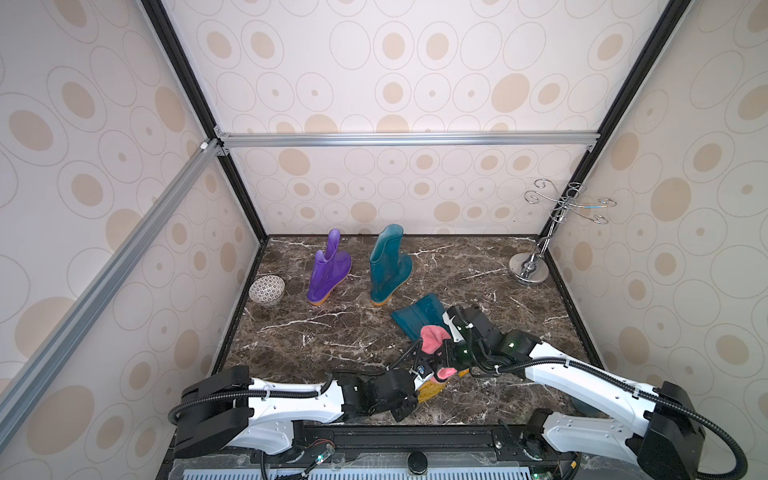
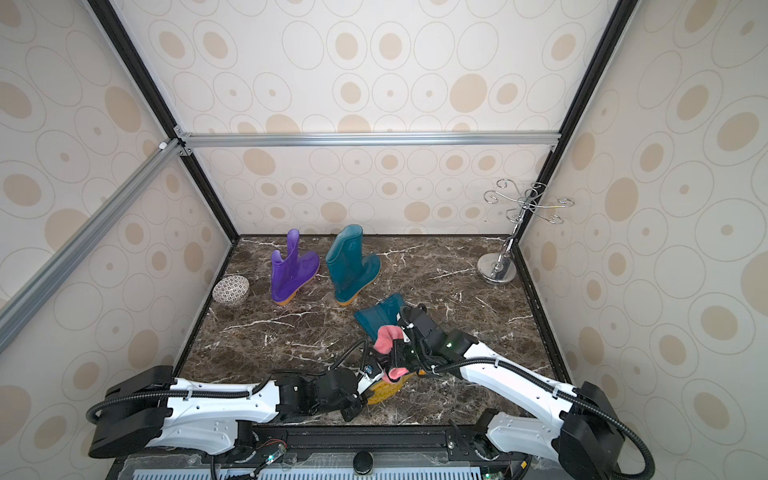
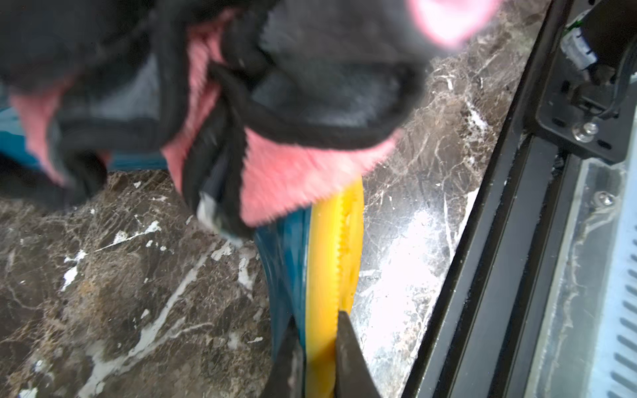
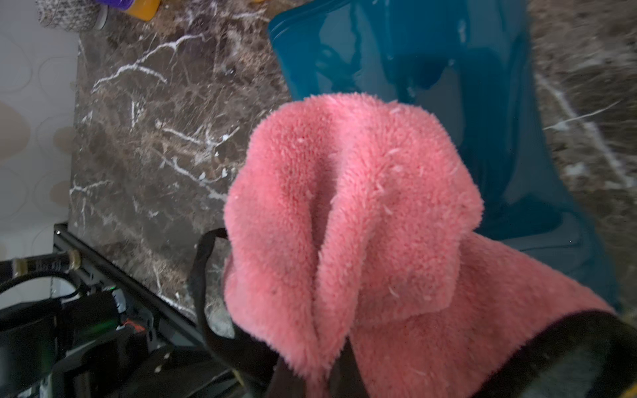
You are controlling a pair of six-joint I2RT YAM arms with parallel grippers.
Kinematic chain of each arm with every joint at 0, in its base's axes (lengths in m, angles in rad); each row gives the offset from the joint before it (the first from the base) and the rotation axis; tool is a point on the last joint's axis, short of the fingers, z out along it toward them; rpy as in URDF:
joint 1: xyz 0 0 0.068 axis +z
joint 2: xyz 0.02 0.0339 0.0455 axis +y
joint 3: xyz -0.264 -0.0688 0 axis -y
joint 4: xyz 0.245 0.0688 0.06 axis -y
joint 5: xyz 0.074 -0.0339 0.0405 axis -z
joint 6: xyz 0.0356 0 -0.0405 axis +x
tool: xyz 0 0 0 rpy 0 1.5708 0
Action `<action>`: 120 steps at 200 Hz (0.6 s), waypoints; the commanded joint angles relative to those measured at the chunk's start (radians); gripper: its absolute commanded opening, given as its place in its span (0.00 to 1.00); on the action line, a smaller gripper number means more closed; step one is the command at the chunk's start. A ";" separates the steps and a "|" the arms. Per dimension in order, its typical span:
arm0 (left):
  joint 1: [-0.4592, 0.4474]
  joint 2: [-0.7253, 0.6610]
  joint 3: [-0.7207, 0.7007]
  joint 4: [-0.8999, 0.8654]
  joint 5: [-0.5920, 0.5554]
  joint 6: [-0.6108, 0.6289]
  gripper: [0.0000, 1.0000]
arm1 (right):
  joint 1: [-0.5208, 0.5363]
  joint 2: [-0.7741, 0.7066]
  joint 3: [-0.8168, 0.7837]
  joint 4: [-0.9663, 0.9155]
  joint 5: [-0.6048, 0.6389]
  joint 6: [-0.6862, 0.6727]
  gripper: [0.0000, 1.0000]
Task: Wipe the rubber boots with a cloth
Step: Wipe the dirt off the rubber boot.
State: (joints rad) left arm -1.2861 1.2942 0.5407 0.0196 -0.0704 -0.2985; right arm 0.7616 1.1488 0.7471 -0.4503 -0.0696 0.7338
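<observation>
A purple boot (image 1: 328, 274) and a teal boot (image 1: 388, 266) stand upright at the back of the table. A second teal boot (image 1: 417, 313) lies on its side near the front, its yellow sole (image 3: 331, 262) toward the front rail. My left gripper (image 3: 317, 322) is shut on that sole's edge. My right gripper (image 4: 315, 370) is shut on the pink cloth (image 4: 351, 206), which hangs bunched over the lying boot's shaft (image 4: 431, 58). In both top views the cloth (image 2: 388, 336) sits between the two wrists.
A patterned bowl (image 1: 267, 290) rests by the left wall. A chrome hook stand (image 1: 530, 266) occupies the back right corner. Patterned walls enclose the marble table (image 1: 332, 336) on three sides, and a black rail (image 3: 482, 275) runs along the front edge.
</observation>
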 commanded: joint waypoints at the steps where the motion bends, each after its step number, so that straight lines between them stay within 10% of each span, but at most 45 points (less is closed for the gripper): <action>1: 0.001 0.049 -0.011 -0.023 0.006 0.001 0.00 | -0.083 0.036 -0.046 -0.007 0.072 0.049 0.00; 120: 0.001 0.052 -0.009 -0.024 -0.002 -0.003 0.00 | -0.521 -0.107 -0.009 -0.113 -0.025 -0.048 0.00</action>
State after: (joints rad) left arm -1.2858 1.2953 0.5407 0.0196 -0.0723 -0.2989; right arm 0.2642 1.1202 0.7246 -0.5152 -0.0685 0.6838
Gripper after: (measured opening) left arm 0.134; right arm 0.081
